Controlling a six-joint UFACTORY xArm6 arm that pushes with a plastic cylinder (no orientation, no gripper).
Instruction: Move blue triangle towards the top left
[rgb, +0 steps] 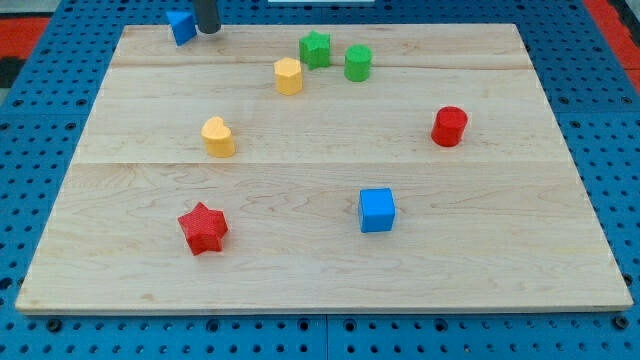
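**A:** Where is your small blue triangle block (181, 26)?

**B:** Look up at the view's top left. It sits right on the top edge of the pale wooden board (320, 250), close to the left corner.

**A:** And my tip (208, 31)?

**B:** Your dark rod comes down just to the right of the blue triangle block. It looks like it is touching the block's right side, but you cannot be sure from here.

**A:** Is the claw open? Does it hold anything?

**B:** You have no claw to see. There is only the rod, and it holds nothing.

**A:** What else is on the board?

**B:** You can see a green star block (315, 49) and a green round block (358, 62) near the top middle, close together. A yellow block (288, 76) sits just left of them and a little lower. Another yellow block (218, 137) is further down on the left. A red round block (449, 126) is on the right. A red star block (203, 228) is near the bottom left. A blue cube (377, 210) is near the bottom, right of the middle. All of these are well apart from your tip.
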